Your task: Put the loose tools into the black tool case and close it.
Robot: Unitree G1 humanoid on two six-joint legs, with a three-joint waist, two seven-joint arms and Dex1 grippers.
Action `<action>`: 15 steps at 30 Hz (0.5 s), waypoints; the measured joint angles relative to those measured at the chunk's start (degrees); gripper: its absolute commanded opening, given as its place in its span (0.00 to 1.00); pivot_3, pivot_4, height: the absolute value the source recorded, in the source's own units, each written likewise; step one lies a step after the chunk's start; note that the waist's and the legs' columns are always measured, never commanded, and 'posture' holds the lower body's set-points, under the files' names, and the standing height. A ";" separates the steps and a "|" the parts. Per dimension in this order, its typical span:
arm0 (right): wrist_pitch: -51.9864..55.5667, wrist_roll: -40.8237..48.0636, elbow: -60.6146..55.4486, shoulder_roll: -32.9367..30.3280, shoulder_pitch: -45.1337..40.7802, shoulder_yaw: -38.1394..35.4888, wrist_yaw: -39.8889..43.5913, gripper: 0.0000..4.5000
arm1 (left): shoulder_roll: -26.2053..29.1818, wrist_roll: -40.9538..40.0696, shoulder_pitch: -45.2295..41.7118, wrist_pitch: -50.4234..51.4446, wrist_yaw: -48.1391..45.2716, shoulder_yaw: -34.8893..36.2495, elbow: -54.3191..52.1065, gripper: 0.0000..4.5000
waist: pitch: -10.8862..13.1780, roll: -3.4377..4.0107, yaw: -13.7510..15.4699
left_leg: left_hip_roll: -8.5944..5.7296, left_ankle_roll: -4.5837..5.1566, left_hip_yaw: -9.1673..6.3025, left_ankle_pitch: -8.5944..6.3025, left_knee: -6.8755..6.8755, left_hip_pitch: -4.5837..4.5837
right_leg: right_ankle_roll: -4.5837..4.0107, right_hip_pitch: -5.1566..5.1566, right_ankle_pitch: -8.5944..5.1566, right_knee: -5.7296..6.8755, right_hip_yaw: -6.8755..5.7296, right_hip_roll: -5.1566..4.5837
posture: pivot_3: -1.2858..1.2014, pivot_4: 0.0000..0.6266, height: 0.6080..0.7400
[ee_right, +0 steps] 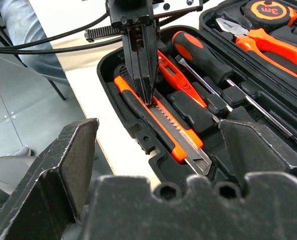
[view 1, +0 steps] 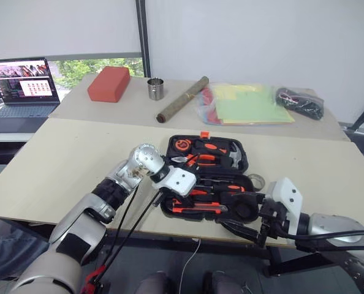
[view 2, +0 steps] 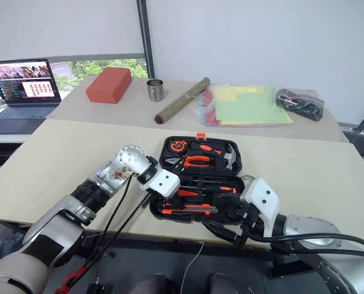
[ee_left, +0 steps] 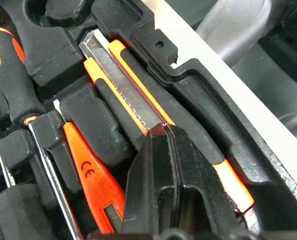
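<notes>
Right wrist view: my left jaws [ee_right: 147,95] were pinched shut, tips on the knife [ee_right: 161,121] in the case's [view 1: 246,164] near slot.
Seating step, I judged; right jaws [view 1: 250,229] gaped wide, empty; next, lift clear and fold the lid.

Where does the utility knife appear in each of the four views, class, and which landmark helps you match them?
Left eye view: utility knife in the near row of the black tool case.
Right eye view: near row again, beside the left pincer.
Left wrist view: running diagonally through the centre, under the shut pincer tips.
Right wrist view: centre, in its slot.
Shared landmark: the orange tester pen lying alongside the knife.
</notes>
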 measured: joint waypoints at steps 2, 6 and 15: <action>0.00 0.00 0.04 -0.01 -0.08 0.00 0.03 1.00 | -0.01 0.27 0.12 -0.46 0.38 0.17 0.30 0.01 | -0.02 0.03 -0.04 | 0.06 0.01 0.00 -0.02 -0.01 0.10 | 0.23 0.14 0.04 -0.23 -0.01 0.03 | 0.52 0.24 0.97; 0.01 0.04 0.10 -0.22 -0.86 0.01 0.21 1.00 | -0.08 -0.87 0.81 3.97 -0.28 1.86 -0.87 0.06 | -0.04 0.06 -0.25 | 0.09 -0.35 0.00 -0.23 -0.02 0.01 | 0.30 0.14 0.21 -0.45 -0.01 0.07 | 0.52 0.24 0.97; 1.31 1.64 3.14 -7.70 7.22 -12.40 7.46 1.00 | 5.14 -19.02 2.19 31.85 0.01 20.28 -13.05 0.72 | -0.04 0.07 -0.48 | -0.01 0.13 -0.04 0.17 -0.03 -0.98 | -0.10 -0.63 0.46 -0.58 -0.29 0.43 | 0.52 0.24 0.97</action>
